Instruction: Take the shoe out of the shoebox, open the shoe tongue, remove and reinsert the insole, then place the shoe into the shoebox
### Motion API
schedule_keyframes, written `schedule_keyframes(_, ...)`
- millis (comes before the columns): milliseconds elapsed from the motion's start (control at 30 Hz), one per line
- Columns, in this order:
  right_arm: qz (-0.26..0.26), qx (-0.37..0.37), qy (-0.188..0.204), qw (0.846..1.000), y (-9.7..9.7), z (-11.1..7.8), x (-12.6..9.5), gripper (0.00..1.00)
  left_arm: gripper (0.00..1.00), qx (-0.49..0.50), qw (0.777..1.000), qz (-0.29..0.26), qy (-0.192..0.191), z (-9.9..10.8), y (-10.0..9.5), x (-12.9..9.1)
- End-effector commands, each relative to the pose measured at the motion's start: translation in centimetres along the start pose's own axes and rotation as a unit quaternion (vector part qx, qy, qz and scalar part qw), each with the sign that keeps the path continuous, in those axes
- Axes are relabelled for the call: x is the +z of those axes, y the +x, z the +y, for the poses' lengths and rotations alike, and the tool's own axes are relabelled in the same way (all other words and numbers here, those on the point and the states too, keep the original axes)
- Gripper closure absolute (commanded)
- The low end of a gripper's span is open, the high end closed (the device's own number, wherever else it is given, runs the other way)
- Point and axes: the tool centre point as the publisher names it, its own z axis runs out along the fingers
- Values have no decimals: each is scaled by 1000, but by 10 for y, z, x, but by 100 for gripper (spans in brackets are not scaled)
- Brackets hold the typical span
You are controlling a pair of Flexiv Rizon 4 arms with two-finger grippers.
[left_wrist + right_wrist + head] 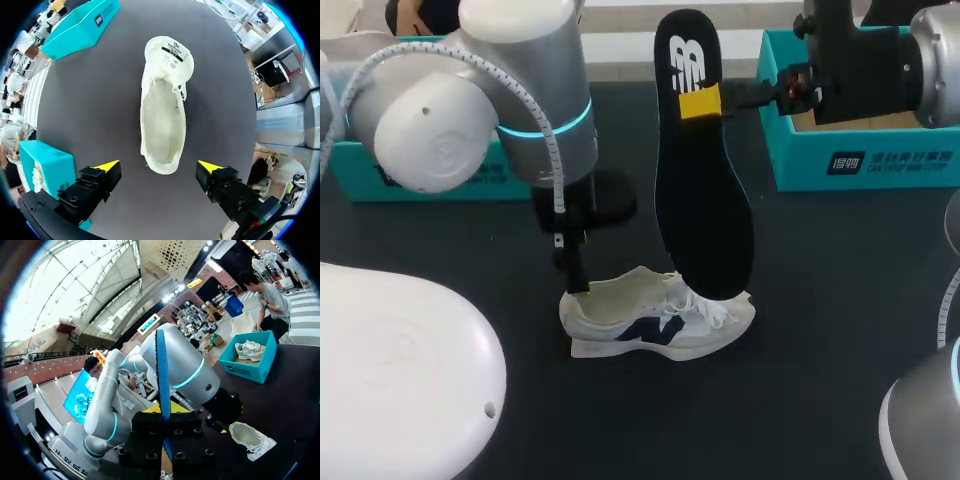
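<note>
The right gripper (165, 411) had its 2 fingers pressed together on the black insole (702, 190), pinching it near the heel end at 12 o'clock in the head view. The long free end hung down to the laces (715, 312) of the white shoe (660, 322). With only 1 grip point that high, the insole would probably swing or buckle when pushed. Its toe looked likely to catch on the laces or on the tongue (169, 55) rather than slide into the opening.

The left gripper (159, 166) was spread wide, with 1 finger on each side of the heel, and neither finger clearly touched it. The shoe stood upright on its sole on the dark table (820, 300), at 6 o'clock. Nothing clamped it, so I judged that a downward push from the insole could skid it or roll it onto its side.

The shoe's inside lay bare and pale, with no insole in it. The teal shoebox (880, 160) sat at 2 o'clock from the shoe. Its brown floor showed nothing on it, though the right arm hid part of the box. A second teal box (260, 371) stood at 10 o'clock behind the left arm, and the right wrist view showed another white shoe (250, 348) lying in it.
</note>
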Motion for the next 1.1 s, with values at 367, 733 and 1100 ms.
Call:
schedule_keyframes(367, 1, 0, 0, 1000, -1, 2, 4, 100, 0, 9, 1000, -20, 9, -13, 1, 8)
schedule_keyframes(733, 1, 0, 0, 1000, -1, 2, 4, 100, 0, 14, 997, -28, 71, -51, -12, 32)
schedule_keyframes(1100, 1, 0, 0, 1000, -1, 2, 4, 100, 0, 1, 997, -25, 71, -75, -36, 69)
